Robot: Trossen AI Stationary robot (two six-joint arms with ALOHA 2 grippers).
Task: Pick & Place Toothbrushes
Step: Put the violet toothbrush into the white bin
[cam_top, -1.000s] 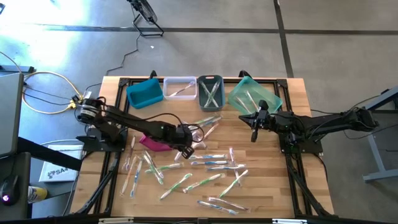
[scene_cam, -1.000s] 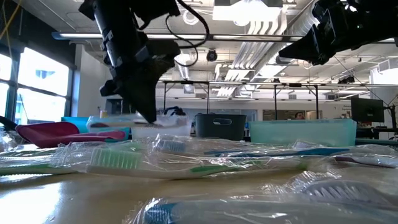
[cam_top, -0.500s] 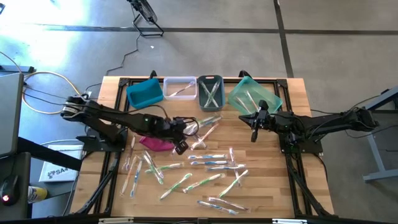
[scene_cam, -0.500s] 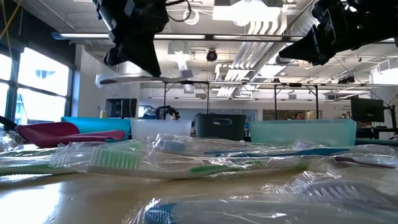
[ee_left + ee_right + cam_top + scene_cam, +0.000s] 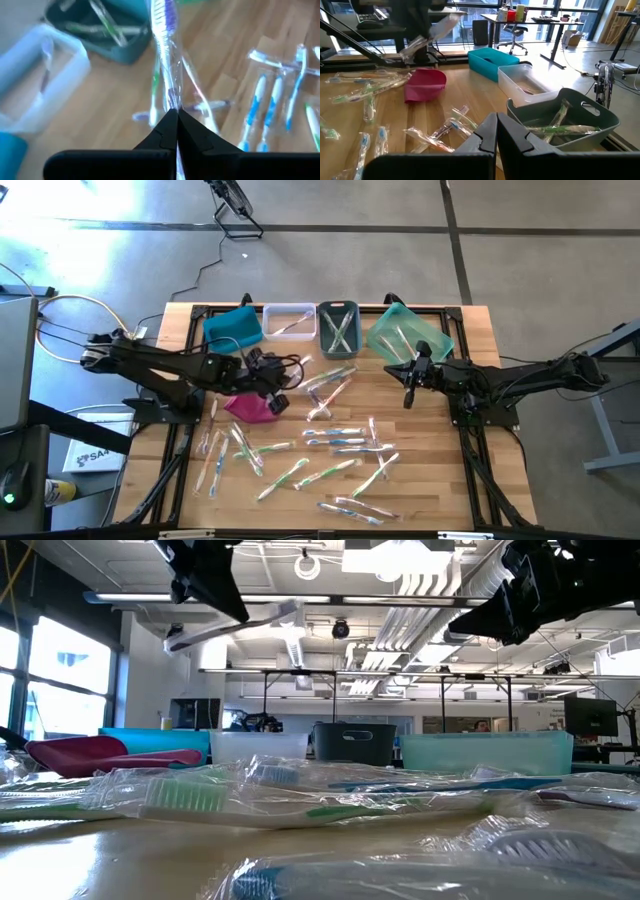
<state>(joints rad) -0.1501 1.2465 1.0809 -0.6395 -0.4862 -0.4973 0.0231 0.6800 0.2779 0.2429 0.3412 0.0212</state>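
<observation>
From above, the left gripper (image 5: 278, 402) is up over the wooden table (image 5: 440, 480), just in front of the blue bin (image 5: 232, 329) and the clear bin (image 5: 289, 321), and right by the pink pouch (image 5: 247, 408). Its jaws are pinched tight on one wrapped toothbrush (image 5: 291, 385). Many more toothbrushes (image 5: 335, 442) lie spread out on the table, and some lie in the grey bin (image 5: 338, 328) and the teal bin (image 5: 408, 332). The right gripper (image 5: 409, 396) waits in front of the teal bin with its jaws closed on nothing. From low down, the left gripper (image 5: 232, 610) is high up and the toothbrush (image 5: 240, 623) sticks out of it at a slant. Wrapped toothbrushes (image 5: 190, 795) lie close in front. In the left wrist view, the two dark fingers (image 5: 165, 132) squeeze the toothbrush (image 5: 164, 30), which points toward the grey bin (image 5: 122, 47). In the right wrist view, the fingers (image 5: 485, 137) are pressed together, with the grey bin (image 5: 565, 117) just ahead.
</observation>
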